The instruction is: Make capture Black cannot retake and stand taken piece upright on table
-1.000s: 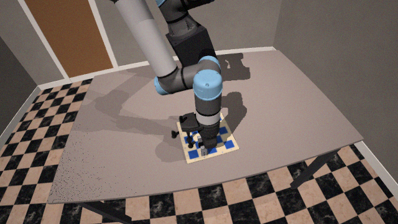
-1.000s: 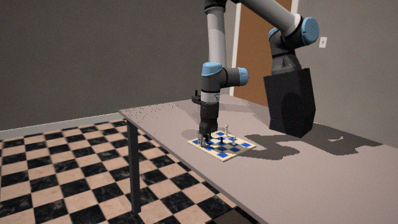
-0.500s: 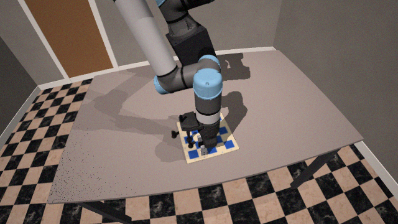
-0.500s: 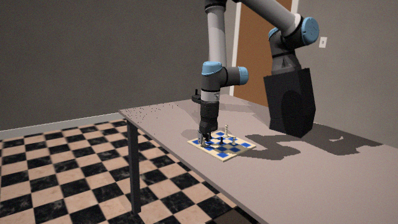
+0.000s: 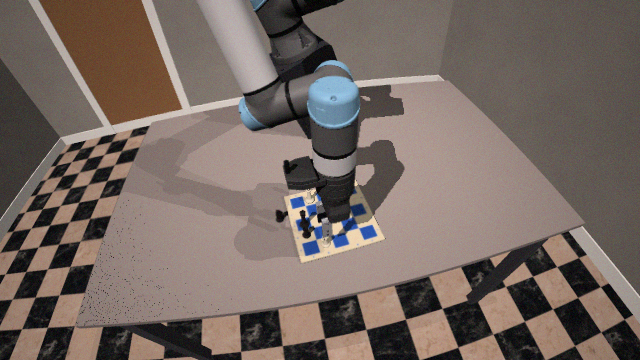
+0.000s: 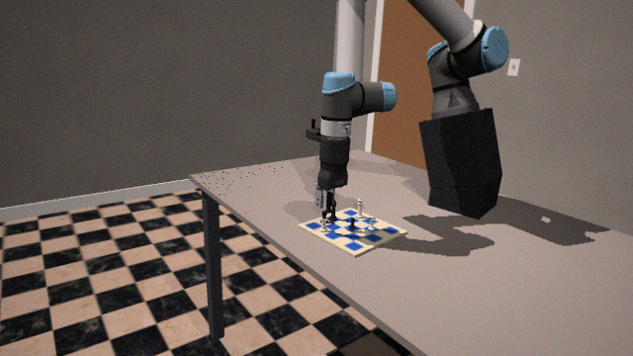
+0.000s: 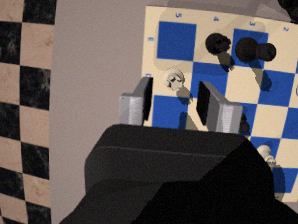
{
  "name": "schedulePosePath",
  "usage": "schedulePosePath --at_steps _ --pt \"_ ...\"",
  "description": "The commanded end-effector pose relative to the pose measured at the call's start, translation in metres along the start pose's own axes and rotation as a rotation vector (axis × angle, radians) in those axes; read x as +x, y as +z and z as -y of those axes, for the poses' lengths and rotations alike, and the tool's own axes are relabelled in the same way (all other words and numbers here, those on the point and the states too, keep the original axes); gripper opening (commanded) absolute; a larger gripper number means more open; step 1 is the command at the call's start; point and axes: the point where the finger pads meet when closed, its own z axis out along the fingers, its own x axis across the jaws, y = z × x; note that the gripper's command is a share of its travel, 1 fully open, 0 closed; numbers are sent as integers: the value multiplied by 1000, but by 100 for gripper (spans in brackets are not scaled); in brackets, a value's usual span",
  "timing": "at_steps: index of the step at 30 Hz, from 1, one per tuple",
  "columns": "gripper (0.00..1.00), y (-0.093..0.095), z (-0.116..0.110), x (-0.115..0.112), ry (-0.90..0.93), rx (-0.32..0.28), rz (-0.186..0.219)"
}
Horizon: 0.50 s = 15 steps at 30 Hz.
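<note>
Grey table (image 5: 450,165) in walled room, checkered floor; small blue-and-cream board (image 5: 372,239) near front edge. Gripper (image 7: 178,104) hangs above board's edge rank, jaws spread, grasping nothing. White pawn (image 7: 174,80) stands upright on its square directly beneath, between fingers but apart from both. Black piece (image 5: 281,215) stands upright on table just beside board, presumably the captured one. Pieces judged light, rigid, smooth, easily toppled; best hold across narrow stem below head, fingers vertical.

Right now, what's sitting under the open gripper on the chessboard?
A white pawn stands upright on the chessboard, below and between the gripper's spread fingers, apparently free of both. The wrist housing hides the board squares nearer the arm.
</note>
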Motion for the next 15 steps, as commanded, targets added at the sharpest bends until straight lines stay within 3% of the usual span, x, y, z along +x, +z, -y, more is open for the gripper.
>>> schedulePosePath --at_steps 1,9,10,15 --pt "73 -15 0 0 0 -1 -1" --pt "73 -26 0 0 0 -1 -1" --pt "100 -26 0 0 0 -1 -1" --pt "100 -26 0 0 0 -1 -1"
